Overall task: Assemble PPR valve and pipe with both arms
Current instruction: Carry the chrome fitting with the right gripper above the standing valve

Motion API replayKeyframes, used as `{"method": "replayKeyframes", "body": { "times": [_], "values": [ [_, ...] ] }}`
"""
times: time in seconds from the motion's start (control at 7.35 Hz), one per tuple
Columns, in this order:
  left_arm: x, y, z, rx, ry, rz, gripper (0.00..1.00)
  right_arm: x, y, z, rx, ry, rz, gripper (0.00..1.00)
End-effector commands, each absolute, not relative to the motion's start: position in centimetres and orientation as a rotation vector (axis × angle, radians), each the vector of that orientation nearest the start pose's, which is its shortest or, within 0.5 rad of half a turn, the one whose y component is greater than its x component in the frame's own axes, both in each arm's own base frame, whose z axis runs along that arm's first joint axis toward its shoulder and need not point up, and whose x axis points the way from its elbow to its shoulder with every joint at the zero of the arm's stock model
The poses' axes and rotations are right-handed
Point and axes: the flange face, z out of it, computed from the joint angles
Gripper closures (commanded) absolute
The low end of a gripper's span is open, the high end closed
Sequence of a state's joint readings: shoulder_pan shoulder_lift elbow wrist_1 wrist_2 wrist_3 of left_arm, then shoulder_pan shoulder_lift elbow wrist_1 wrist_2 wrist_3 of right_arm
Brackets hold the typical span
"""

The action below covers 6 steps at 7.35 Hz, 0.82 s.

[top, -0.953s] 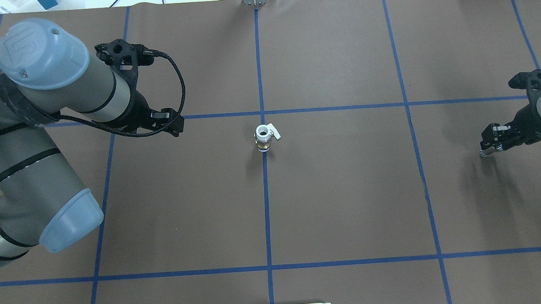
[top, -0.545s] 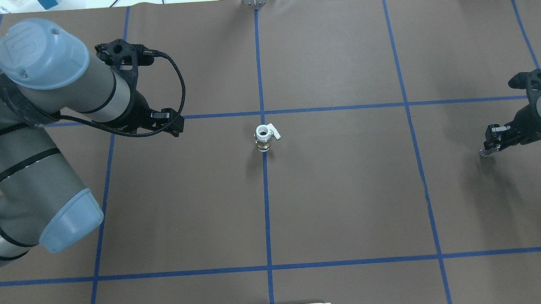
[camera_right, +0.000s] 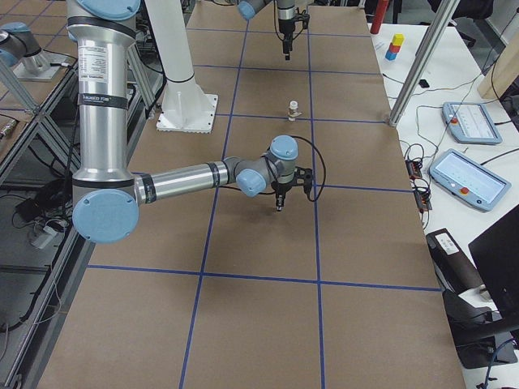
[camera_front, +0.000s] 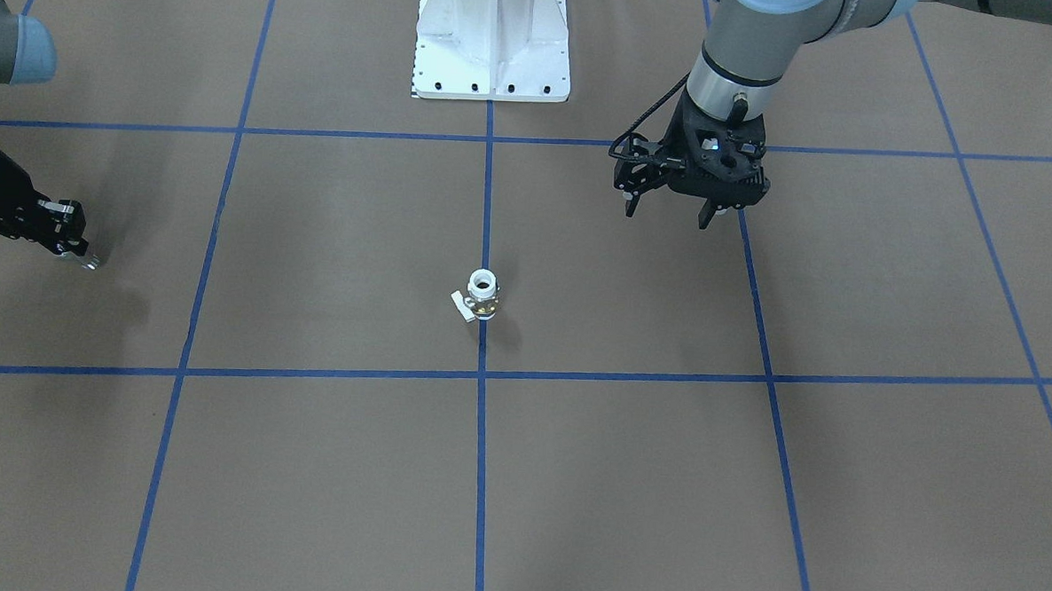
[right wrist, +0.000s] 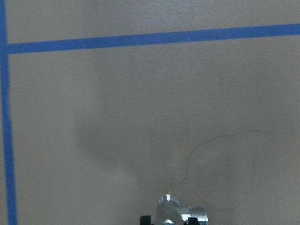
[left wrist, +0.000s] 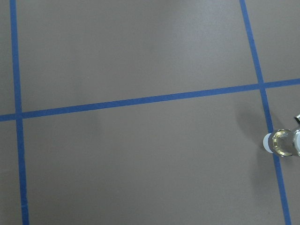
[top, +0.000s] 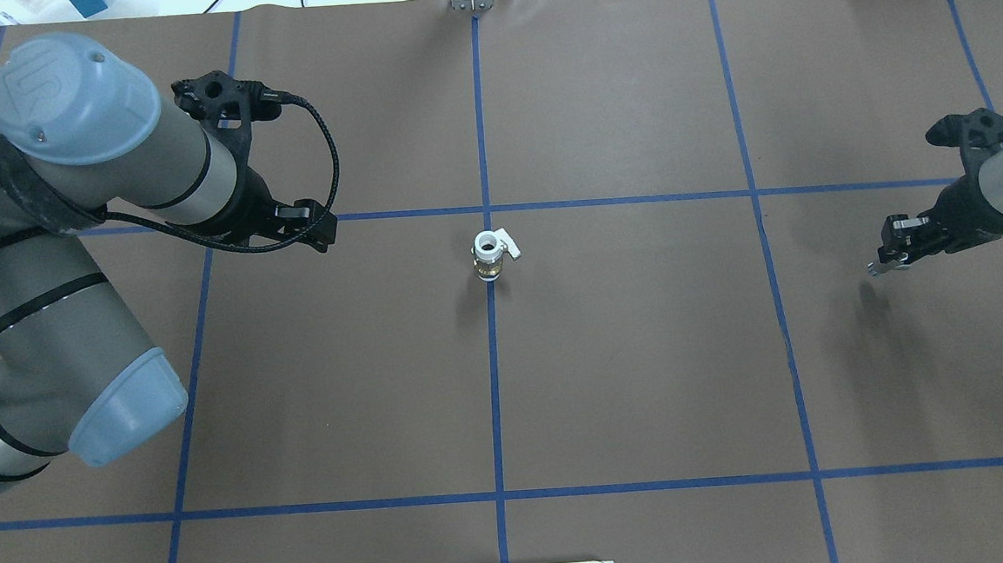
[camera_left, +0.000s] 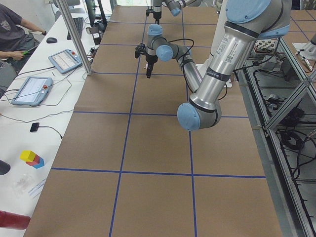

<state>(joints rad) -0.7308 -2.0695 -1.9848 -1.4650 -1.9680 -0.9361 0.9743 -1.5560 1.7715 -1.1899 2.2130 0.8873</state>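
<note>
Two views, the overhead and the front-facing one, took in both hands at once. Only the front-facing view showed the left hand point(camera_front: 665, 217) squarely: its fingers point(camera_front: 629, 209) were spread wide, pointed down at the counter point(camera_front: 333, 234), and nothing was held between them. In the overhead view the same left hand point(top: 317, 232) was largely hidden behind its own wrist.

The PPR valve point(camera_front: 482, 295) was stood upright on a blue tape line point(camera_front: 478, 471), well apart from both hands and roughly between them, untouched. Its open white top ring and side handle were best seen from overhead point(top: 490, 256). In the left wrist view only part of it point(left wrist: 281, 142) was caught at the right edge, brass middle showing.

The right hand point(camera_front: 73, 247) was closed on the pipe point(camera_front: 91, 263), seen in the wide views as a mere silver speck at the fingertips point(top: 875, 271). Only the right wrist view gave its form: a shiny stub with a threaded end point(right wrist: 177, 211), gripped at the bottom edge. It appeared to be held above the counter, with its shadow cast apart from it.
</note>
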Motion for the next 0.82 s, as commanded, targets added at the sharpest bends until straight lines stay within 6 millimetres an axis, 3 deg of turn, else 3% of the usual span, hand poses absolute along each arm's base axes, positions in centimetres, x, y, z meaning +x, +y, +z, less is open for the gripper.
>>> {"method": "replayKeyframes", "body": {
  "times": [0.0,0.41,0.68],
  "values": [
    [34.3,-45.1,24.2,0.223,0.83,0.111,0.07,-28.4,-52.1,39.3,-0.034,-0.879,0.187,1.0],
    [30.8,-46.0,28.1,0.227,0.788,0.163,0.07,-41.2,-52.2,24.6,-0.049,-0.885,0.311,1.0],
    [29.4,-46.0,30.4,0.223,0.756,0.18,0.07,-46.9,-52.5,17.1,-0.077,-0.909,0.377,1.0]
  ]
}}
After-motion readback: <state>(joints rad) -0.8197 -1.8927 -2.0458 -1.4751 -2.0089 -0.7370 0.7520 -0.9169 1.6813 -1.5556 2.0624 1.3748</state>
